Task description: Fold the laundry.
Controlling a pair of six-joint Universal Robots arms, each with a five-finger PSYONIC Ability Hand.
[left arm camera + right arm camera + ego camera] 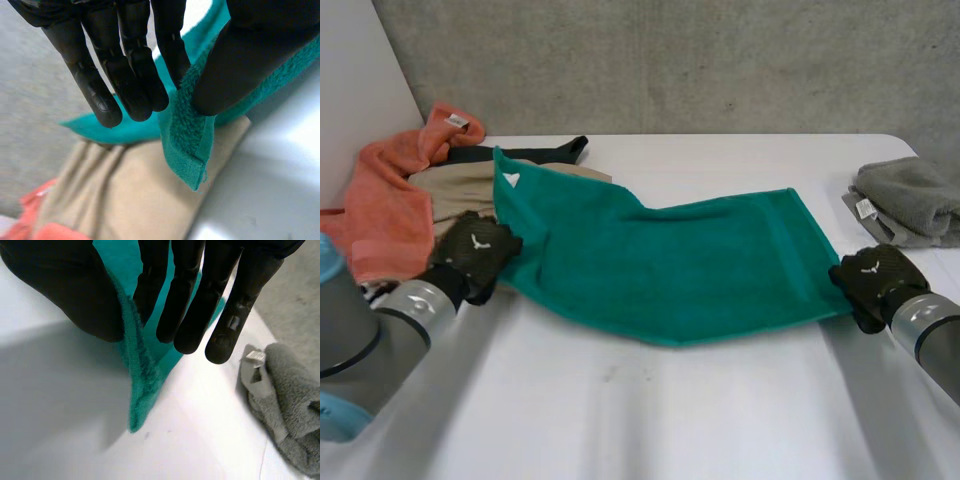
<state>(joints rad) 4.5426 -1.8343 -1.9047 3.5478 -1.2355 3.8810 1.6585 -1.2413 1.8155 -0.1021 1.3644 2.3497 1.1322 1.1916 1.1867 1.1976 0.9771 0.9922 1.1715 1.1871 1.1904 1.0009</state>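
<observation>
**Left arm nearest, green towel being held at both near corners**

Left arm (365, 335) is reaching in closest to where I am standing. Its left hand (472, 255) is pinching the green towel (670, 265) at the near left corner, with thick terry caught between the thumb and straight fingers and the hemmed tip hanging just below. Across the desk (620, 410), the right hand (873, 280) is doing the same at the near right corner, thumb against fingers on the cloth.

Between them the towel is lying spread across the middle of the desk. Its near edge is sagging into a shallow point, and its far left corner, which carries a small white label (510, 180), is draping over a tan cloth (455, 190).

To my eye this is the start of the first fold: corners secured, cloth laid out, nothing doubled over yet. The next move looks to call for both hands lifting together and carrying the near edge over to the far one. They would need to stay level so the soft, heavy pile does not bunch or drag the tan cloth along.

That tan piece is smooth and flat-woven. It is sitting in a heap with a fluffy orange towel (385, 215) and a thin black garment (535, 153). A plush grey towel (915, 200) is resting folded beyond the right hand.
</observation>
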